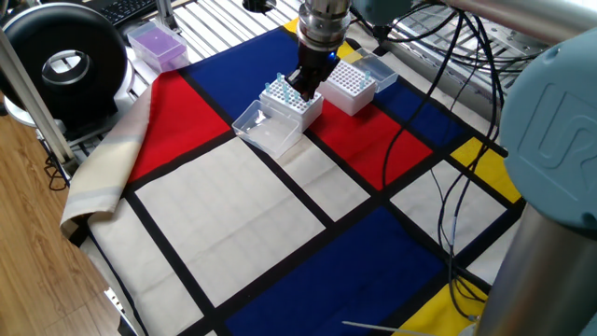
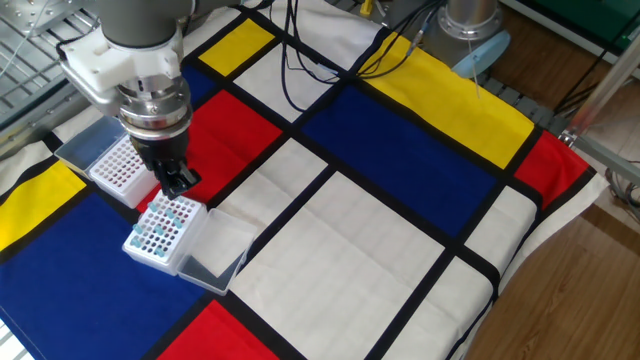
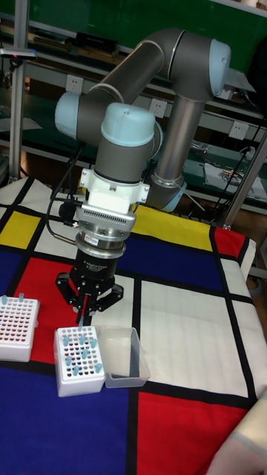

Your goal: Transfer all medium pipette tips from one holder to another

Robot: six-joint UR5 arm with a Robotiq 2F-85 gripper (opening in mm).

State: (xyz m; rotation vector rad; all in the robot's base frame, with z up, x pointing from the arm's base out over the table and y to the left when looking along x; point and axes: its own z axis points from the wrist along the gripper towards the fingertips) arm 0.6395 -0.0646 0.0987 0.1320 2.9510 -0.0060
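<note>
The medium pipette tips (image 3: pixel 77 349) mostly sit upright in the holes of a white perforated box (image 3: pixel 80 371) on the checked cloth (image 2: pixel 380 250). In the tall fixed view that box is near the left side, on a red patch just above a blue one. A couple more pale-blue tips (image 3: pixel 16 300) poke up from the far row of a second white box (image 3: pixel 16 331), which stands just left of the first and is otherwise bare holes.

A clear open lid (image 3: pixel 122 359) lies flat right beside the fuller box, touching its right edge.

The gripper (image 3: pixel 85 315) hangs straight down over the far edge of that fuller box. Its fingers (image 3: pixel 111 294) are drawn nearly together, and a thin rod (image 3: pixel 84 311) runs down between them toward the tips. A pale-blue tip is pinched there.

Off at the far left in one fixed view there's a purple-topped box (image 1: pixel 157 43) next to a black round device (image 1: pixel 63 62), well away from the cloth action.
</note>
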